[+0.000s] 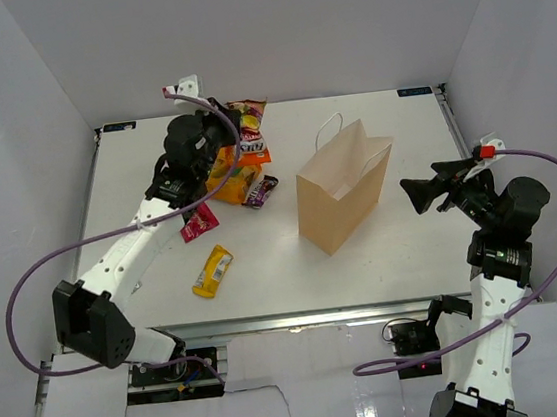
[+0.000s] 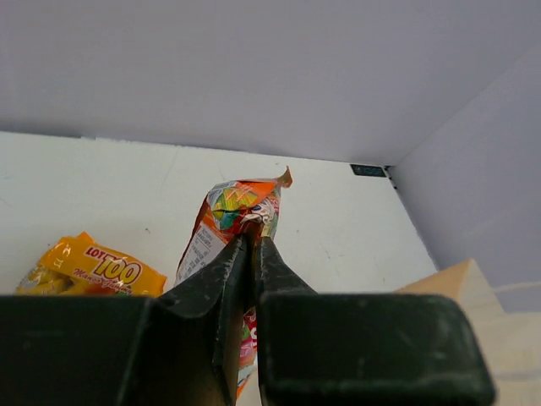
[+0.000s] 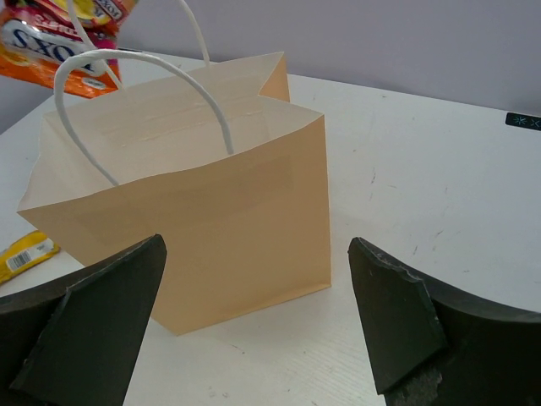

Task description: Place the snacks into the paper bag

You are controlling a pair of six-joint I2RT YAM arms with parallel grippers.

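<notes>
My left gripper [image 1: 227, 132] is shut on an orange, red and pink snack packet [image 1: 249, 123], held over the back of the table, left of the paper bag [image 1: 343, 196]. In the left wrist view the fingers [image 2: 252, 241] pinch this packet [image 2: 232, 207]. The brown bag stands upright and open at mid table, white cord handles up. An orange-yellow pouch [image 1: 233, 181], a dark purple bar [image 1: 261, 191], a red packet [image 1: 198, 221] and a yellow bar [image 1: 212, 271] lie on the table left of the bag. My right gripper [image 1: 422, 194] is open and empty, right of the bag, facing it [image 3: 194, 220].
White walls enclose the table on three sides. The yellow pouch also shows in the left wrist view [image 2: 97, 271], with a corner of the bag [image 2: 461, 283] at the right. The yellow bar [image 3: 25, 254] shows left of the bag in the right wrist view.
</notes>
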